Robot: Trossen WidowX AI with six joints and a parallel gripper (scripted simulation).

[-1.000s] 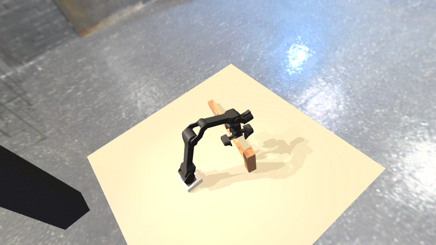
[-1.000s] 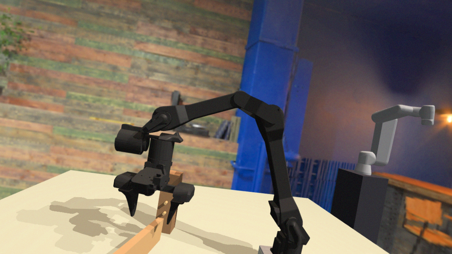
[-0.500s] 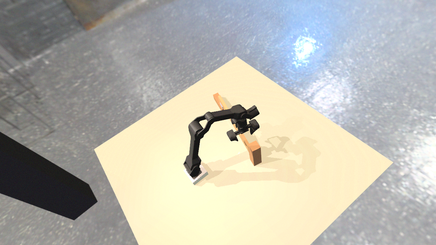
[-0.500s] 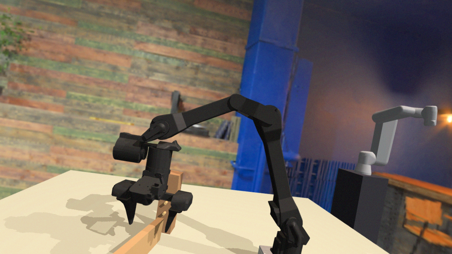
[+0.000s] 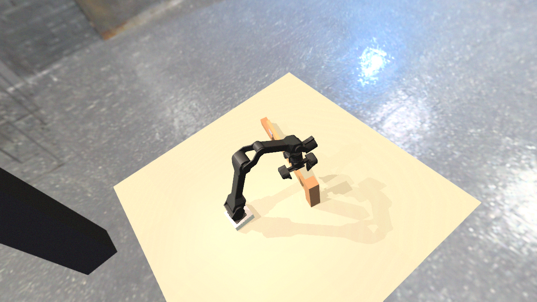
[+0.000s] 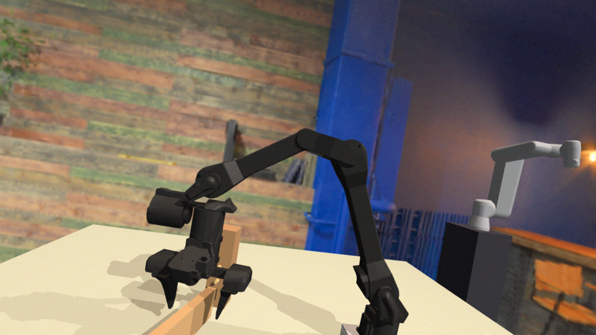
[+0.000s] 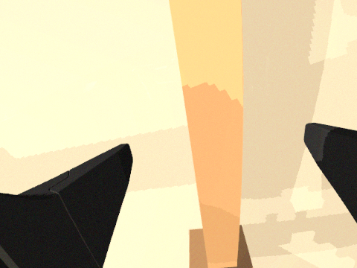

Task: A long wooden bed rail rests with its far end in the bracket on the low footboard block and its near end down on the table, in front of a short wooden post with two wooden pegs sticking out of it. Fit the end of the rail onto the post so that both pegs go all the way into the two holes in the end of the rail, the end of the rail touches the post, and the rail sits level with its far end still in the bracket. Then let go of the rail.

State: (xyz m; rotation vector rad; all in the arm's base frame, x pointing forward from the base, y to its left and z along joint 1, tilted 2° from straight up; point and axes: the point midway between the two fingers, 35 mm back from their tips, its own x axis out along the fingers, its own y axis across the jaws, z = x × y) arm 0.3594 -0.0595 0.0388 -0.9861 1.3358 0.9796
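Black tool (image 5: 298, 177) (image 6: 194, 313) (image 7: 217, 142) above wooden rail (image 5: 277, 132) (image 6: 185, 318) (image 7: 216, 130)

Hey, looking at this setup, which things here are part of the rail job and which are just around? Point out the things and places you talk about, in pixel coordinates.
For the job:
- wooden rail (image 5: 275, 132) (image 6: 183, 318) (image 7: 216, 149)
- wooden post (image 5: 314, 196) (image 6: 230, 250) (image 7: 196, 246)
- footboard block (image 5: 264, 123)
- open gripper (image 5: 298, 173) (image 6: 194, 313) (image 7: 217, 142)

Just around:
- grey robot arm (image 6: 506, 187) on a dark pedestal (image 6: 454, 262)
- blue column (image 6: 354, 95)
- plank wall (image 6: 166, 83)

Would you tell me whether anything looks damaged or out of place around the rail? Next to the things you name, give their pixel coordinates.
Nothing stands out: the rail (image 5: 278, 134) (image 6: 187, 314) (image 7: 215, 149) slopes down toward the post (image 5: 314, 195) (image 6: 230, 245), as the unfinished task implies, and I see no damage.
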